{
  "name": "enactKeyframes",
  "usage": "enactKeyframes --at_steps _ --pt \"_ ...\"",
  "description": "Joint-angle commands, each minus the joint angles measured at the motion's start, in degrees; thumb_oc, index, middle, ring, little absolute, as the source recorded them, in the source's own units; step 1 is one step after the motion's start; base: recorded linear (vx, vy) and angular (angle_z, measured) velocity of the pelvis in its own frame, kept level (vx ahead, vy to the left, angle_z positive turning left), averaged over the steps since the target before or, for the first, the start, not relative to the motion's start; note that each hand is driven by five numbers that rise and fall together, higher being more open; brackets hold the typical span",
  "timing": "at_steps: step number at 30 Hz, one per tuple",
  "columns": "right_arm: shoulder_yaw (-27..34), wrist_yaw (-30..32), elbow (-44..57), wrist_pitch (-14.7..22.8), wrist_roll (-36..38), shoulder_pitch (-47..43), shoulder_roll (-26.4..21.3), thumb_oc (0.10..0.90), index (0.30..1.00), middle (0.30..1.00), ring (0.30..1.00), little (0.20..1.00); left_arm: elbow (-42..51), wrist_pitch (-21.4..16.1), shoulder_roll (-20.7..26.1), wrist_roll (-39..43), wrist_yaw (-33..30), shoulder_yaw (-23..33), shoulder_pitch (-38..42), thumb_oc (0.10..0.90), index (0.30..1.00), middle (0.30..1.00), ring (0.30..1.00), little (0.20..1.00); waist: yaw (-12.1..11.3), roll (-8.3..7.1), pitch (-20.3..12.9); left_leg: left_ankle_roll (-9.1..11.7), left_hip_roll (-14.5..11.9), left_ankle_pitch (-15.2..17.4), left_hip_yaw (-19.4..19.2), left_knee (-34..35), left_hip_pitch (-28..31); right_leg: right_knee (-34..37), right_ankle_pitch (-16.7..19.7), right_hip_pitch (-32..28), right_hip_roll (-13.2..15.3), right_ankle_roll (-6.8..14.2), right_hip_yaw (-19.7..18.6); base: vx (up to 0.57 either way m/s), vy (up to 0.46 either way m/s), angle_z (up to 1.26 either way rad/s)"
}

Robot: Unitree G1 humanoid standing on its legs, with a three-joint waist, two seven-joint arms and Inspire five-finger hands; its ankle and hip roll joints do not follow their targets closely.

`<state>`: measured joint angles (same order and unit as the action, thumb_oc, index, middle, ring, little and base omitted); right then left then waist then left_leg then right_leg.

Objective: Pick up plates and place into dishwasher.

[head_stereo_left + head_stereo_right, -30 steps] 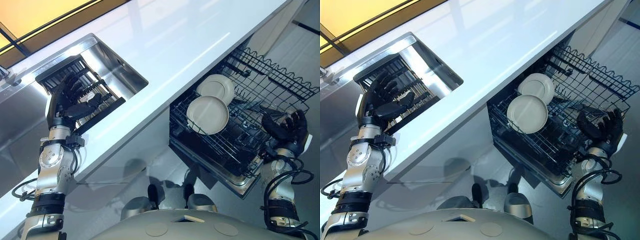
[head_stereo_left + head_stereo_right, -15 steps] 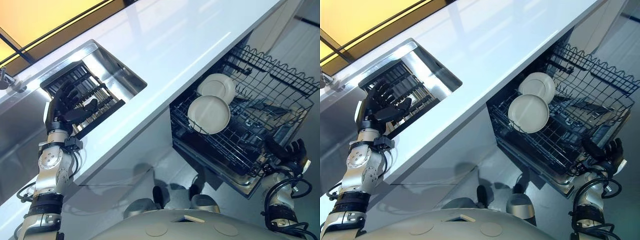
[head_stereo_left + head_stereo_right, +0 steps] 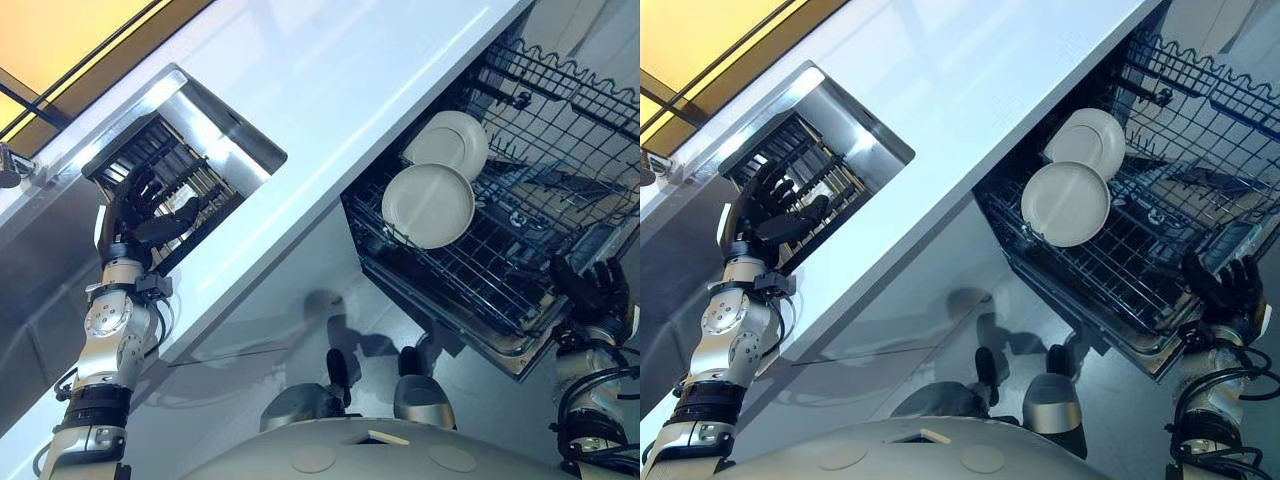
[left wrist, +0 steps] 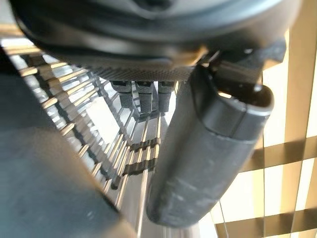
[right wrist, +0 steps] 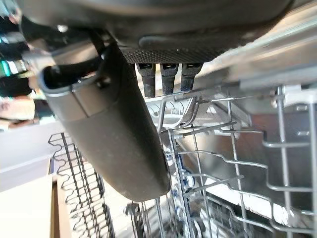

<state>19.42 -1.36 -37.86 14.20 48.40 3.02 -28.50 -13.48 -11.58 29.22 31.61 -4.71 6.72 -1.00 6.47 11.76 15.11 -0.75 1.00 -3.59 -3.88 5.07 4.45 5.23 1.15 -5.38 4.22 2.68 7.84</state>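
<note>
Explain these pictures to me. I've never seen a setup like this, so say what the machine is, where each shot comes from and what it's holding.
This is a two-armed humanoid robot. Two pictures look down from its head; the other two come from cameras on its wrists. Its left hand hangs open over a dark rack inside the sink, set in a white counter. Its right hand is open by the pulled-out dishwasher rack. Two plates stand in that rack. Neither hand holds anything.

At the right edge of the frame we lose the dishwasher rack [image 3: 560, 150]; the worktop [image 3: 330, 90] overhangs its near corner, and the front plate [image 3: 428, 205] partly covers the rear plate [image 3: 450, 143].
</note>
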Motion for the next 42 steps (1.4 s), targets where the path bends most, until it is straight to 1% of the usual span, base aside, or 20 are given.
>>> enactKeyframes --at_steps 1,4,8,12,17,23,26,27,29,32,33,34,35,39,42 --pt "-8.67 -17.42 8.59 -1.27 1.08 -7.75 -0.76 0.800 0.900 0.900 0.900 0.900 -0.57 -8.23 3.81 2.37 -1.42 3.24 8.37 0.800 0.900 0.900 0.900 0.900 -3.39 -1.03 -0.11 1.13 2.44 6.69 1.56 -5.77 -1.98 -15.36 -11.68 6.98 -1.19 -1.96 2.03 0.00 0.000 0.00" --pt "-11.36 -19.74 10.34 -2.29 2.66 -9.21 -0.57 0.800 0.900 0.900 0.900 0.900 -1.02 -8.64 3.42 1.99 -1.51 2.47 8.85 0.800 0.900 0.900 0.900 0.900 -4.00 -1.46 0.25 1.12 2.41 6.54 2.08 -6.22 -2.59 -15.64 -11.59 7.25 -1.13 -2.05 2.23 0.00 -0.011 0.07" --pt "-14.34 -21.94 12.10 -3.08 4.15 -12.09 -0.31 0.800 0.900 0.900 0.900 0.900 -1.11 -8.74 2.65 1.49 -2.25 0.87 9.25 0.800 0.900 0.900 0.900 0.900 -5.03 -1.58 0.16 0.96 2.54 6.45 2.73 -6.53 -2.82 -15.68 -11.43 7.19 -0.80 -2.10 2.67 0.03 0.028 0.09" --pt "-17.24 -21.00 13.16 -3.80 4.11 -16.88 0.53 0.800 0.900 0.900 0.900 0.900 -1.85 -8.91 1.79 0.75 -2.73 -0.95 10.07 0.800 0.900 0.900 0.900 0.900 -6.27 -1.73 -0.36 0.73 2.84 6.63 3.46 -6.98 -2.79 -15.55 -11.21 6.68 -0.39 -2.03 3.05 0.08 0.067 0.07" --pt "-21.67 -17.95 13.17 -4.35 3.47 -24.61 2.26 0.800 0.900 0.900 0.900 0.900 -2.87 -7.95 0.84 -0.12 -3.57 -3.60 11.48 0.800 0.900 0.900 0.900 0.900 -8.45 -2.14 -1.95 0.30 3.49 6.87 4.93 -7.56 -2.25 -15.62 -11.13 5.43 0.32 -2.08 3.73 0.13 0.110 0.06" --pt "-25.28 -14.79 11.64 -3.58 2.80 -31.13 3.61 0.800 0.900 0.900 0.900 0.900 -3.17 -7.08 0.54 -0.30 -3.49 -5.37 11.78 0.800 0.900 0.900 0.900 0.900 -10.85 -2.32 -3.33 -0.23 4.13 7.05 6.38 -7.79 -1.50 -15.91 -11.10 4.22 1.11 -2.14 4.75 0.11 0.116 0.19" --pt "-26.93 -11.63 9.87 -1.71 2.13 -34.88 4.29 0.800 0.900 0.900 0.900 0.900 -3.21 -6.61 0.82 -0.33 -3.33 -6.19 11.95 0.800 0.900 0.900 0.900 0.900 -12.35 -2.68 -4.01 -0.60 4.55 7.40 7.12 -8.13 -1.25 -16.09 -11.03 3.72 1.50 -2.15 5.35 0.10 0.119 0.24" --pt "-27.36 -9.24 8.71 -1.08 1.07 -36.42 4.67 0.800 0.900 0.900 0.900 0.900 -3.17 -6.53 0.87 -0.48 -2.97 -6.56 11.87 0.800 0.900 0.900 0.900 0.900 -13.02 -2.94 -4.31 -0.86 4.84 7.65 7.36 -8.40 -1.19 -16.16 -10.95 3.55 1.73 -2.10 5.57 0.10 0.110 0.29" --pt "-27.43 -6.64 7.57 -0.50 -0.31 -37.68 4.81 0.800 0.900 0.900 0.900 0.900 -2.69 -6.05 0.86 -0.68 -2.84 -6.78 11.70 0.800 0.900 0.900 0.900 0.900 -13.65 -3.18 -4.59 -1.09 5.08 7.88 7.56 -8.64 -1.11 -16.25 -10.92 3.32 1.91 -2.05 5.80 0.08 0.086 0.20" --pt "-27.29 4.13 4.57 0.71 -6.73 -39.07 4.44 0.800 0.900 0.900 0.900 0.900 -2.19 -5.71 1.17 -1.22 -2.72 -7.42 11.56 0.800 0.900 0.900 0.900 0.900 -14.46 -3.50 -4.83 -1.60 5.44 8.26 7.69 -9.00 -0.93 -16.54 -10.81 3.05 2.27 -1.89 6.06 0.06 0.086 0.18" --pt "-26.82 10.37 3.74 1.15 -11.79 -39.06 3.86 0.800 0.900 0.900 0.900 0.900 -1.43 -5.54 1.35 -1.24 -2.54 -7.41 11.08 0.800 0.900 0.900 0.900 0.900 -14.70 -3.66 -4.90 -1.94 5.54 8.44 7.53 -9.01 -0.71 -16.78 -10.75 3.00 2.41 -1.75 6.09 0.05 0.088 0.13" --pt "-26.81 11.57 3.68 1.13 -11.69 -38.99 3.61 0.800 0.900 0.900 0.900 0.900 -1.16 -5.51 1.42 -1.20 -2.54 -7.35 10.91 0.800 0.900 0.900 0.900 0.900 -14.76 -3.68 -4.88 -2.04 5.56 8.47 7.45 -8.98 -0.63 -16.90 -10.78 2.99 2.46 -1.72 6.03 0.04 0.083 0.08" --pt "-26.36 13.93 3.82 0.11 -13.11 -38.51 3.69 0.800 0.900 0.900 0.900 0.900 -0.65 -5.61 1.38 -1.51 -2.65 -7.18 10.58 0.800 0.900 0.900 0.900 0.900 -14.69 -3.86 -4.84 -2.26 5.62 8.56 7.31 -8.98 -0.53 -17.03 -10.63 3.10 2.45 -1.61 6.02 0.02 0.053 0.06" --pt "-24.20 18.20 7.14 -0.08 -17.85 -34.03 3.18 0.800 0.900 0.900 0.900 0.900 1.34 -6.26 1.15 -2.07 -2.02 -5.25 8.43 0.800 0.900 0.900 0.900 0.900 -14.14 -4.57 -4.69 -2.97 5.58 8.97 6.48 -8.87 -0.01 -17.34 -10.35 3.32 2.35 -1.15 5.30 0.01 0.037 0.05" --pt "-22.22 18.16 9.98 -1.61 -21.75 -29.80 2.54 0.800 0.900 0.900 0.900 0.900 2.50 -6.89 0.80 -2.51 -1.56 -3.58 6.88 0.800 0.900 0.900 0.900 0.900 -13.52 -5.21 -4.74 -3.31 5.44 9.32 5.73 -8.79 0.32 -17.25 -10.17 3.39 2.19 -0.76 4.71 0.00 0.000 0.00"
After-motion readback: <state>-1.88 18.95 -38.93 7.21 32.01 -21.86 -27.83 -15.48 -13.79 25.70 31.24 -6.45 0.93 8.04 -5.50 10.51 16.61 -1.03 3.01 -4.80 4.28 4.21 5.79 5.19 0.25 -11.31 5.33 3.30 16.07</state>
